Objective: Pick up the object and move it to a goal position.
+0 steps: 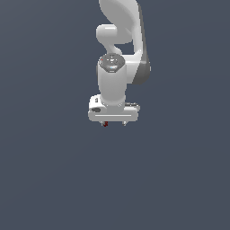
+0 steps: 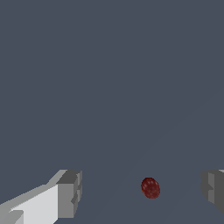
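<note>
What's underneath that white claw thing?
A small dark red object sits below the open tool, between its fingers. In the exterior view it mostly shows, just below the tool.

exterior view distant, overhead; wrist view close, between pincer [image 2: 140, 192] fingers

Simulated scene: featureless flat grey ground [image 1: 45, 179].
</note>
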Action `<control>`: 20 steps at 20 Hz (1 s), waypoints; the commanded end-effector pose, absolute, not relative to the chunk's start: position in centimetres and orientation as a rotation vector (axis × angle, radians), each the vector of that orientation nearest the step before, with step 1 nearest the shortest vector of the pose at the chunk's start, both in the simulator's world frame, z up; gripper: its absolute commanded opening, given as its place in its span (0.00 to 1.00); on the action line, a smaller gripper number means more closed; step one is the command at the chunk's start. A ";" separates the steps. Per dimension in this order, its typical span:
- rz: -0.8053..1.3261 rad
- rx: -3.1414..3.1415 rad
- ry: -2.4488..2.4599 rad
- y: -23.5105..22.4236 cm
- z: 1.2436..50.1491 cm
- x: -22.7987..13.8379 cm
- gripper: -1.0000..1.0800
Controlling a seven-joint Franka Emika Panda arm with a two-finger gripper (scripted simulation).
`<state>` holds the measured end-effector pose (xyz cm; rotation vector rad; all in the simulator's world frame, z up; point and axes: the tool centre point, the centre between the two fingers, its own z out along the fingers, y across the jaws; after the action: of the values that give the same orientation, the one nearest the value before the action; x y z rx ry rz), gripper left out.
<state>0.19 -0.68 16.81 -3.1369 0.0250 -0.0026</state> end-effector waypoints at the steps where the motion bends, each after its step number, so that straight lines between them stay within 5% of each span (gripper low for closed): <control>1: -0.003 -3.137 0.025 -0.7 16.8 0.2 0.96; 20: -0.037 -3.123 0.013 -2.6 17.8 0.6 0.96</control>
<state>0.62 -2.52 17.92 -3.1220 0.0282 -0.0372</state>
